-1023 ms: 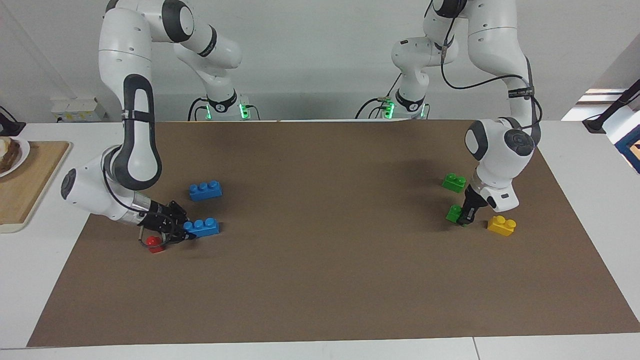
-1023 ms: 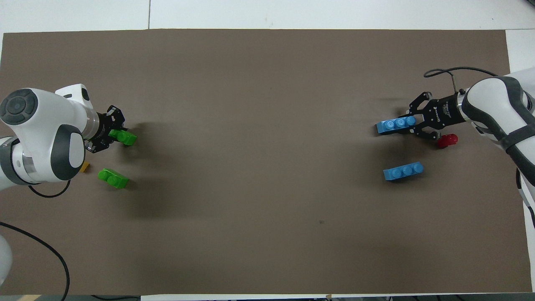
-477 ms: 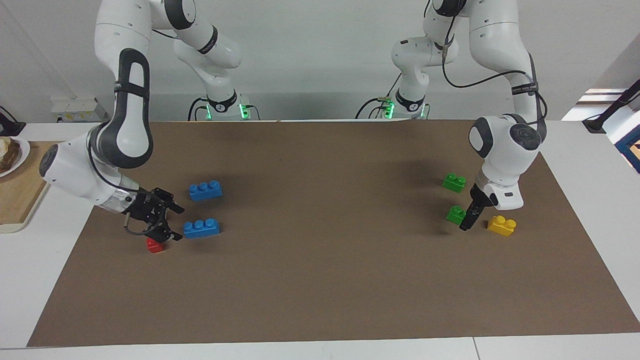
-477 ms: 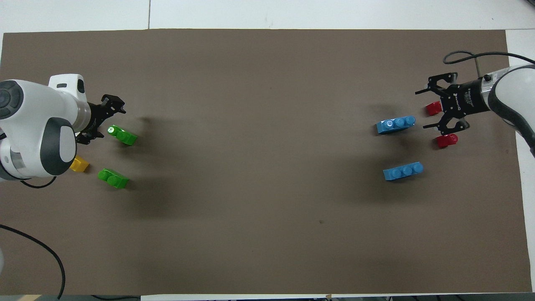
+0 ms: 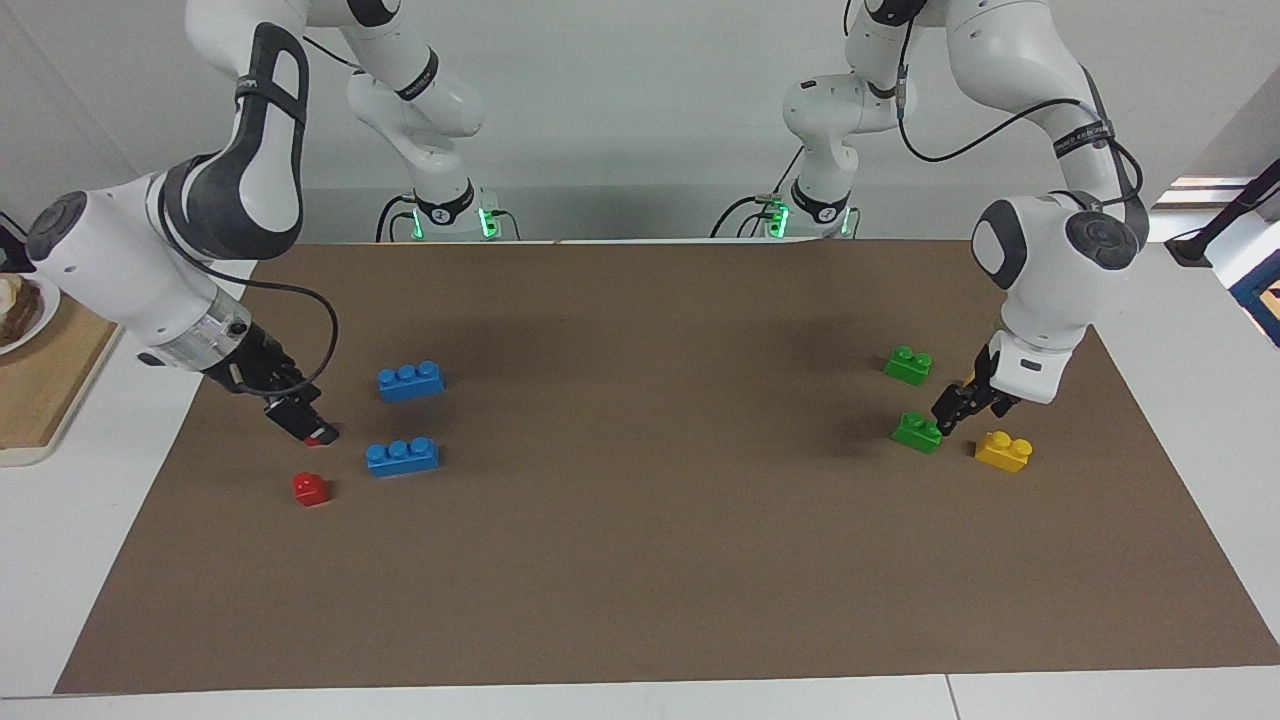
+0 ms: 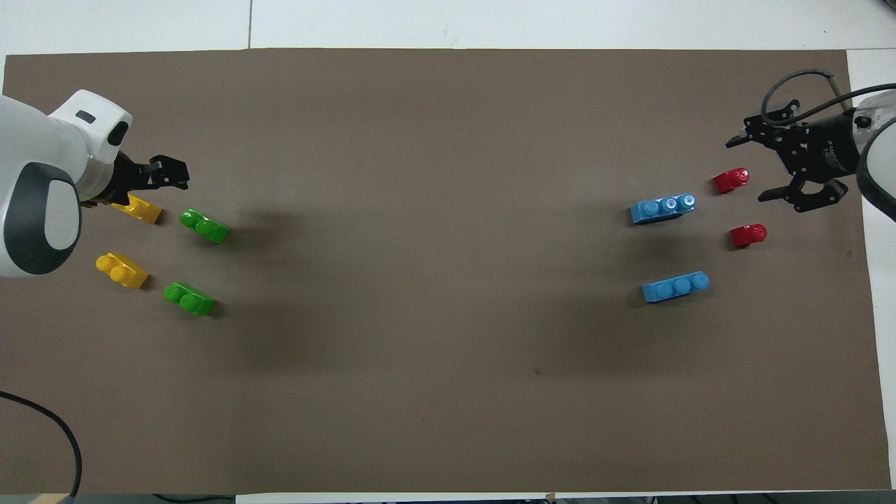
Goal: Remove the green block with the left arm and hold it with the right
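Observation:
Two green blocks lie on the brown mat toward the left arm's end. The one farther from the robots (image 5: 917, 432) (image 6: 204, 226) lies free. My left gripper (image 5: 955, 405) (image 6: 166, 175) is open and empty, raised just beside it, between it and a yellow brick (image 5: 1003, 450). The other green block (image 5: 908, 364) (image 6: 189, 299) lies nearer to the robots. My right gripper (image 5: 300, 418) (image 6: 754, 168) is open and empty at the right arm's end, raised over a red block (image 6: 731, 180).
Two blue three-stud bricks (image 5: 402, 456) (image 5: 411, 381) and a second red block (image 5: 310, 488) lie toward the right arm's end. A second yellow brick (image 6: 122, 269) lies near the green blocks. A wooden board (image 5: 50, 380) sits off the mat.
The left gripper let go of the green block, then rose and drew back. The right gripper let go of the blue brick, then lifted and pulled back toward its end.

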Controlling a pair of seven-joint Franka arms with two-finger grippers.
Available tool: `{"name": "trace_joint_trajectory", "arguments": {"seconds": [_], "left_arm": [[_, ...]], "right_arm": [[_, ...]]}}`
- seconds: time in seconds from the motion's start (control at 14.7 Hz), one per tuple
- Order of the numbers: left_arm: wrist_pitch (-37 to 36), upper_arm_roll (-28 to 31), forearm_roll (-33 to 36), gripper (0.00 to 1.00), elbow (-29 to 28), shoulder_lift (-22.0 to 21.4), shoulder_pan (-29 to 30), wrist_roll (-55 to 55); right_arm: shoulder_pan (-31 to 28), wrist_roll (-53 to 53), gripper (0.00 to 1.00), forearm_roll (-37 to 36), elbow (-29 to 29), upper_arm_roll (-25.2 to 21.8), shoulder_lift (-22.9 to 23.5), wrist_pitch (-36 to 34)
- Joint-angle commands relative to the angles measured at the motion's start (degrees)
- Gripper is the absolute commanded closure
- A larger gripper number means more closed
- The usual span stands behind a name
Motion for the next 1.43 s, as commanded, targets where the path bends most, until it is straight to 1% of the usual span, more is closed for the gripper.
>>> {"name": "trace_joint_trajectory", "arguments": {"seconds": [0.0,0.14,0.27,0.48,0.55,0.68,0.82,0.95,1.36], "left_arm": [[-5.04,-0.17,0.95,0.0,-0.32,-4.24,0.24,3.31],[-7.77,-0.34,0.95,0.0,-0.32,-6.88,-0.37,5.42],[-11.89,-0.52,0.95,0.0,-0.32,-10.39,-0.46,7.26],[-19.01,-0.78,0.16,0.0,0.9,-14.44,-0.55,9.12],[-21.47,-0.87,0.16,0.0,1.86,-14.88,-0.72,9.21],[-24.12,-1.74,0.16,0.0,3.19,-15.24,-0.81,10.09],[-24.48,-1.83,0.16,0.0,3.11,-15.94,-0.81,10.09],[-24.48,-1.92,0.07,0.0,3.1,-16.03,-0.81,10.09],[-24.48,-1.75,-2.39,0.0,4.07,-16.38,-0.73,9.47]], "right_arm": [[0.66,-11.28,0.01,-6.4,3.64,0.28,-2.27,-4.51],[1.63,-18.68,0.01,-8.96,4.61,0.28,-5.69,-6.79],[2.77,-21.86,0.01,-11.07,6.28,0.37,-8.25,-11.09],[2.77,-29.93,0.01,-11.7,11.37,0.28,-8.7,-18.65],[2.69,-33.09,0.01,-12.22,12.26,0.28,-8.7,-19.8],[2.68,-36.72,0.01,-14.5,11.83,0.28,-9.14,-20.6],[2.95,-36.73,0.01,-15.64,10.16,0.37,-10.02,-20.43],[4.26,-36.82,0.01,-17.49,10.07,0.37,-10.02,-20.34],[4.53,-36.47,0.0,-18.02,9.45,0.37,-10.37,-20.43]]}}
